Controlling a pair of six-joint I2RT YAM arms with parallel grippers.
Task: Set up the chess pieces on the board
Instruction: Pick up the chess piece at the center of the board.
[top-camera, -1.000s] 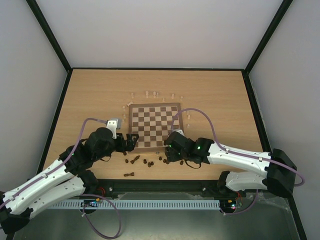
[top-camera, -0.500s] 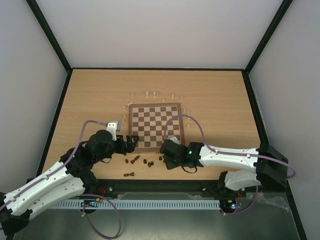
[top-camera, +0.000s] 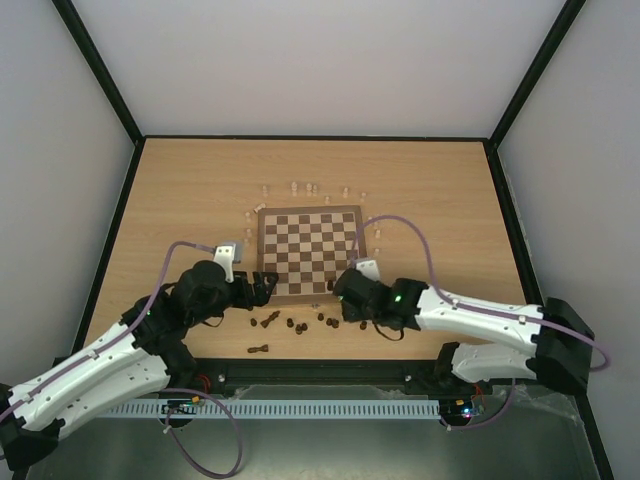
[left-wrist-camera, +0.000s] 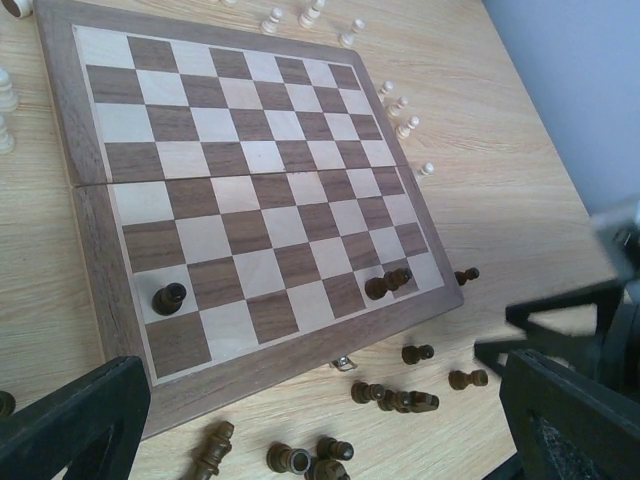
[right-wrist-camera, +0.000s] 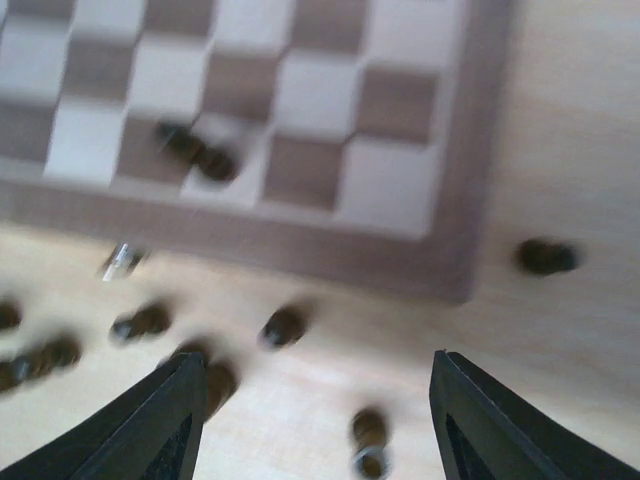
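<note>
1. The right wrist view is blurred. The dark chess pieces (right-wrist-camera: 283, 325) on the table (top-camera: 200, 200) by the board (right-wrist-camera: 300, 250) show only as smudges, so their kinds are unreadable.
2. From above, the right gripper (right-wrist-camera: 315, 368) has its fingers hidden under its own wrist. The pale chess pieces (top-camera: 300, 188) past the board's far edge are too small to name.
3. Two dark chess pieces stand on the board's near ranks. The rest lie scattered just near of it.
4. The left arm reaches in from the near left. The left gripper (top-camera: 264, 285) is spread wide and empty at the board's near-left corner.
5. The right arm stretches leftward along the near edge. Its fingers are apart, with nothing between them, above the scattered pieces.
</note>
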